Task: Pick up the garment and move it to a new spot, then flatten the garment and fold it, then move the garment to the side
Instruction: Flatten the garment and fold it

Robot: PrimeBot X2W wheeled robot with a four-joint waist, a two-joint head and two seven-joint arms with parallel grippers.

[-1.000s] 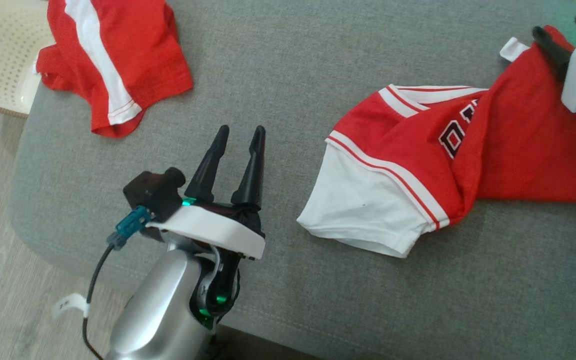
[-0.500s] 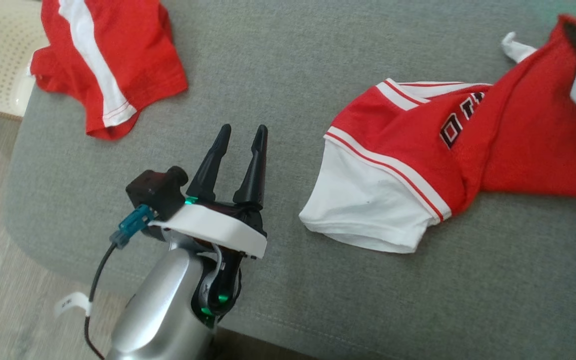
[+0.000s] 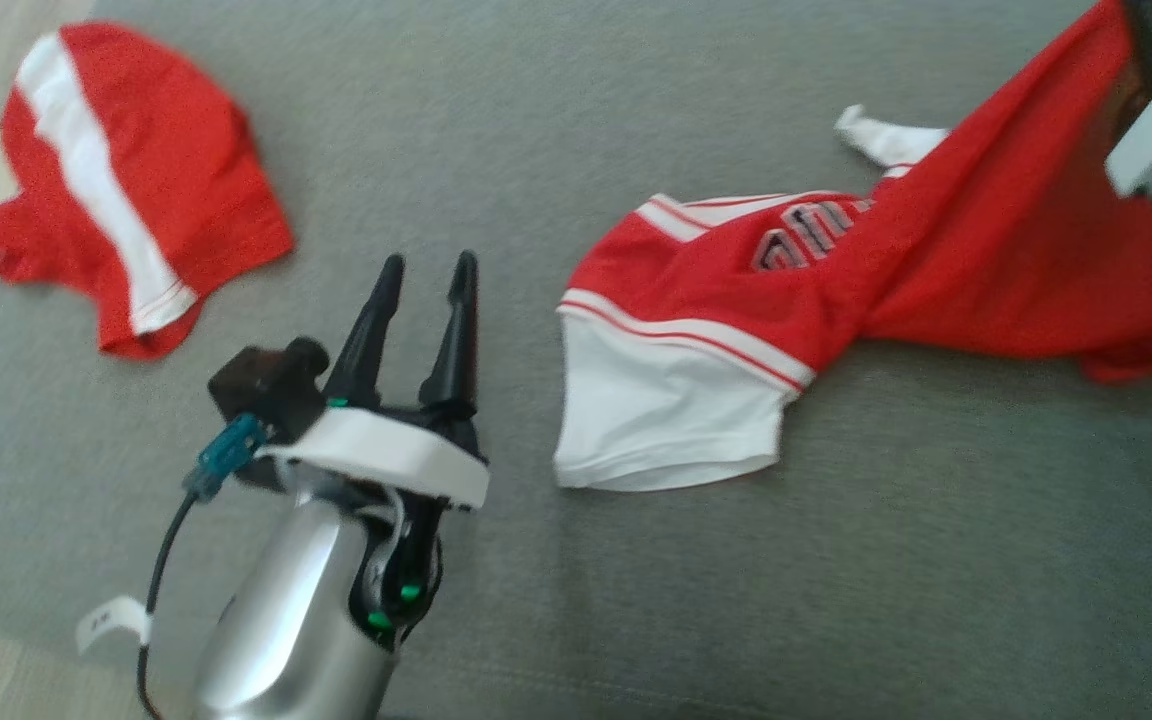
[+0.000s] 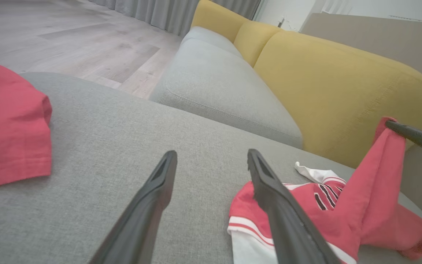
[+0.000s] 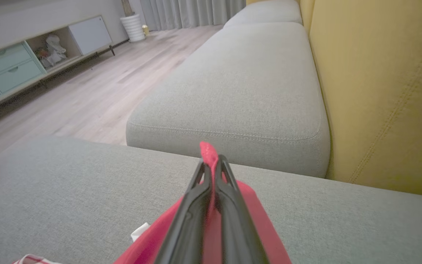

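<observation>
Pinching a fold of the red-and-white sports jersey (image 3: 986, 230) between the two dark fingers of my right gripper (image 5: 211, 163), I hold one end raised off the grey fabric sofa cushion (image 3: 576, 620) while its white sleeve end (image 3: 656, 420) lies on the seat. My left gripper (image 3: 426, 265) hangs spread and empty just beside that sleeve. To lift well, I judge I should rise steadily until the whole shirt clears the seat, steering away from the other red-and-white garment (image 3: 126, 190) well apart on the left.
</observation>
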